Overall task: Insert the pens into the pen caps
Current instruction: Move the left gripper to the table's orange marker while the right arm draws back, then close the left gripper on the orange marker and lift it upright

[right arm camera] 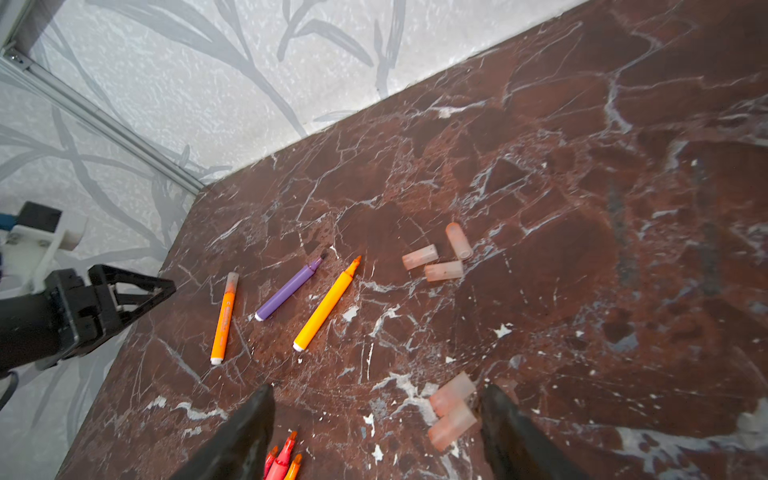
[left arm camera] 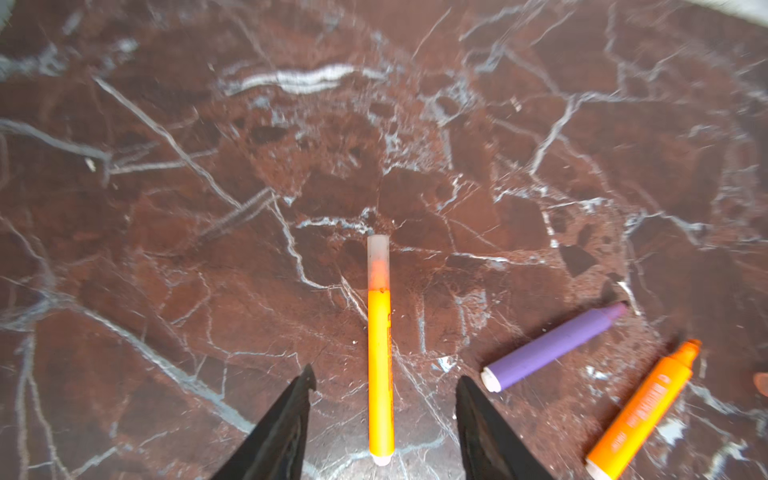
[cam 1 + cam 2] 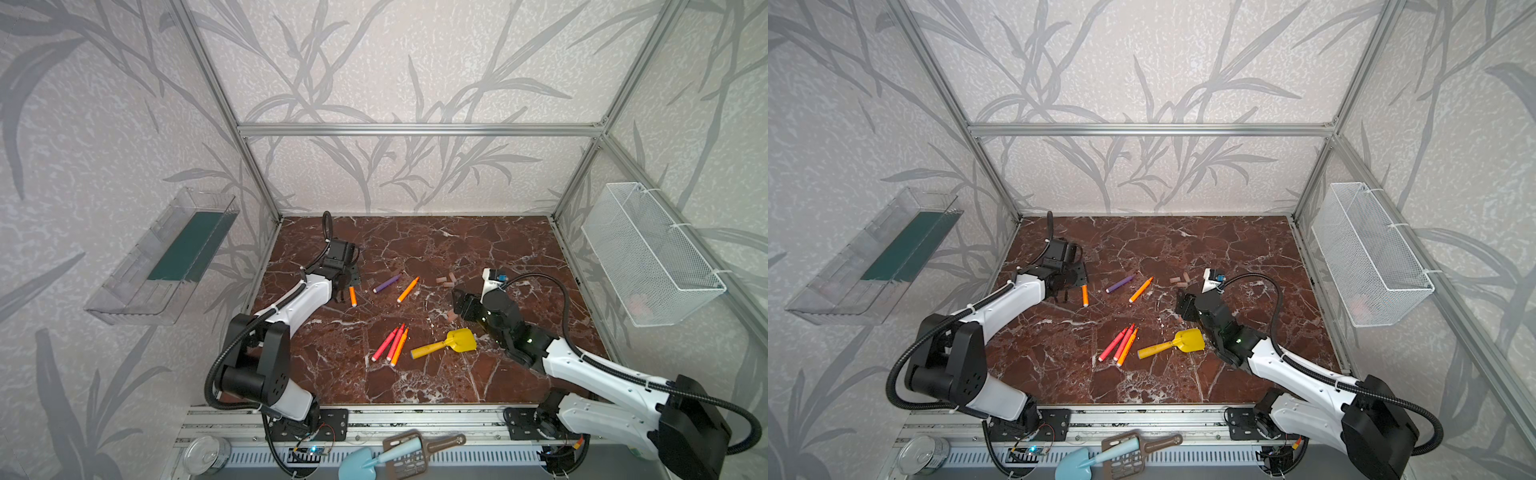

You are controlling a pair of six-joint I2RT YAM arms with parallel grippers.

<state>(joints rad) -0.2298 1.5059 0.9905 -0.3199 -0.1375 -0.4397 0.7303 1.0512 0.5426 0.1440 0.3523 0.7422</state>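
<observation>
Where my left gripper (image 2: 385,378) hangs with jaws spread, the capped pen (image 2: 380,353) lies free between them, toward the desk's (image 3: 415,374) left edge. My right gripper (image 1: 377,390), likewise released, grasps nothing; two caps (image 1: 452,392) lie just beside one finger.

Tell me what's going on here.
A robot is capping pens, and one of six is done. The left gripper is open over the capped orange pen, which lies on the table. The right gripper is open and empty beside two loose caps. Three more caps lie farther off. The purple pen, another orange pen and a bunch of three pens are not yet capped.
</observation>
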